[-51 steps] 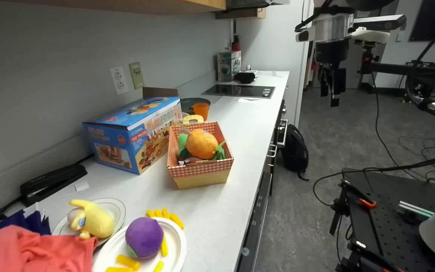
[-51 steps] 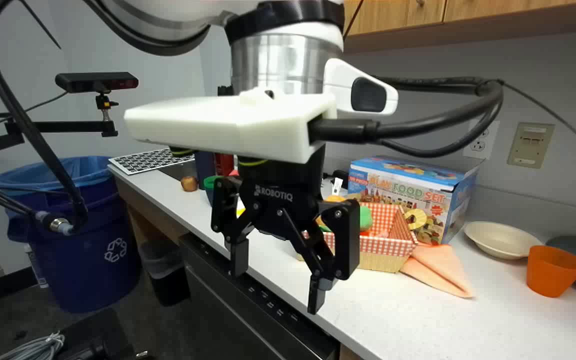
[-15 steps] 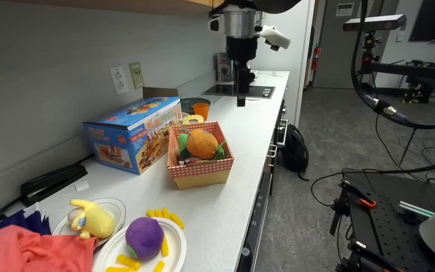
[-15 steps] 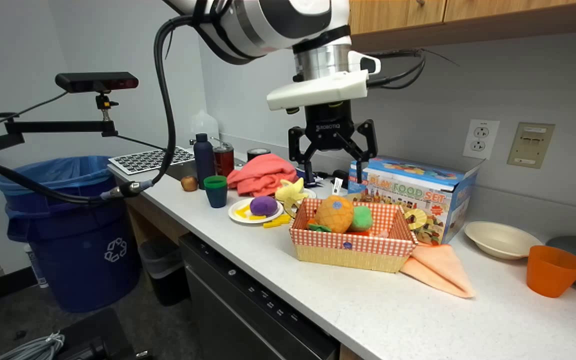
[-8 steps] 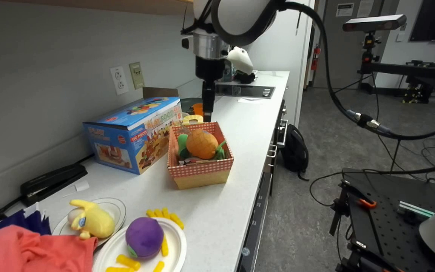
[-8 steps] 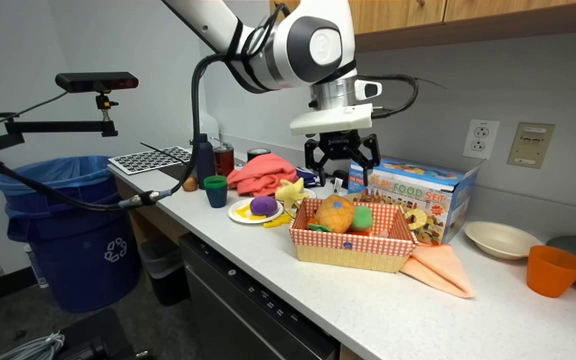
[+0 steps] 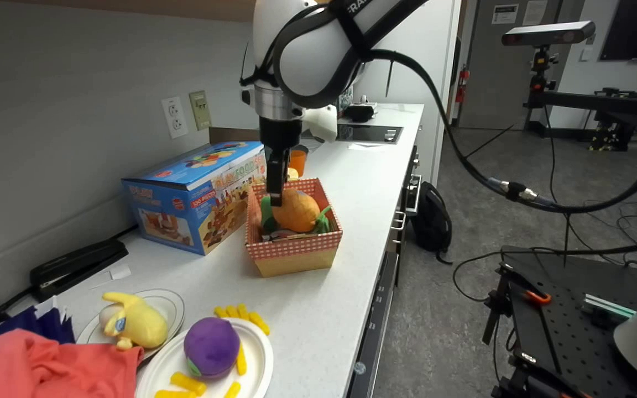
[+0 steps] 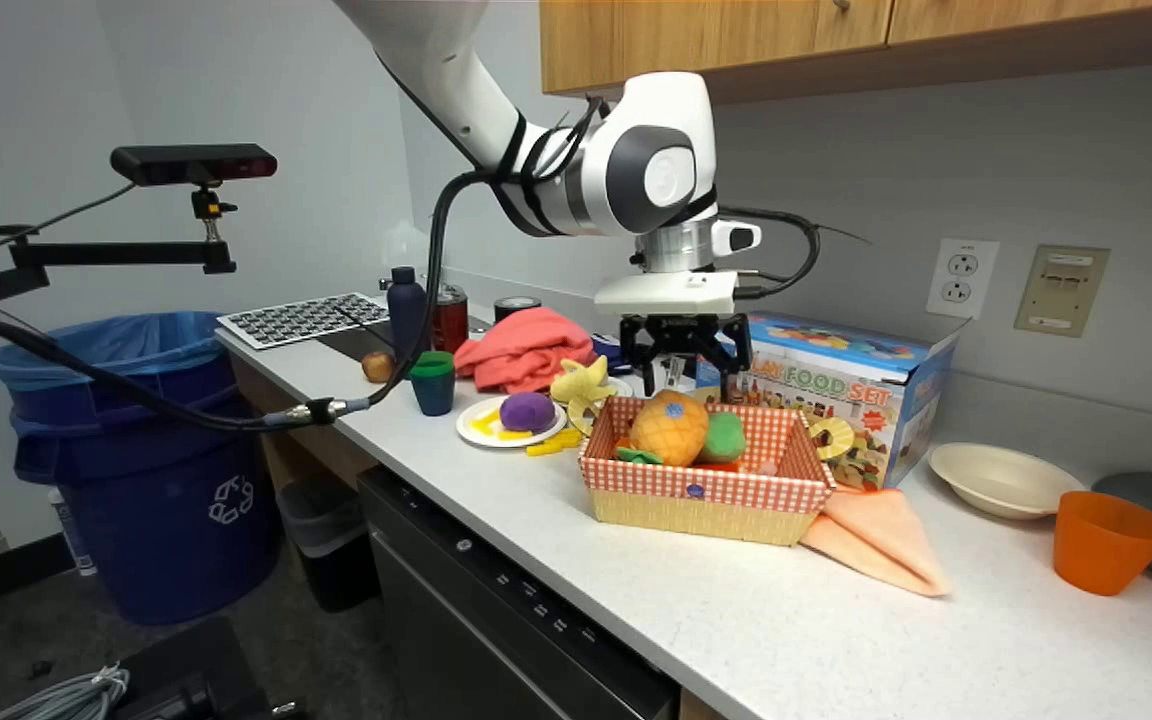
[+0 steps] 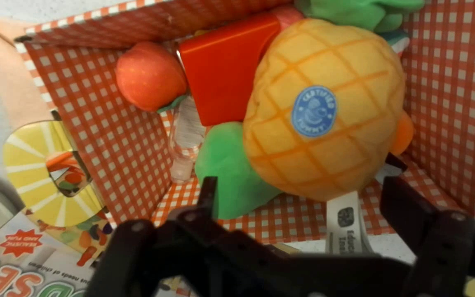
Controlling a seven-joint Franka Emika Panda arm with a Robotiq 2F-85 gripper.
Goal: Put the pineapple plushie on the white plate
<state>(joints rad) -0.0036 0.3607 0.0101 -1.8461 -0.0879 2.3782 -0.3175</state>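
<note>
Pineapple plushie (image 8: 671, 428) is cradled in the basket (image 8: 701, 515), seemingly propped by the green toy (image 8: 726, 437); above the far side, the hand (image 8: 686, 386) is held spread, presumably for straddling the plushie. Left, the white plate (image 7: 261, 359) is part-occupied by the purple ball (image 7: 212, 347)!

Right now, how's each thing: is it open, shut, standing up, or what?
Fingers: open, holding nothing.
Pineapple plushie: lying in the basket, not gripped.
White plate: holding a purple ball and yellow pieces.
Food-set box: one flap sticking up.
Orange cup: standing upright.
Pale bowl: right way up.
Coral cloth: crumpled.
Cabinet doors: shut.
</note>
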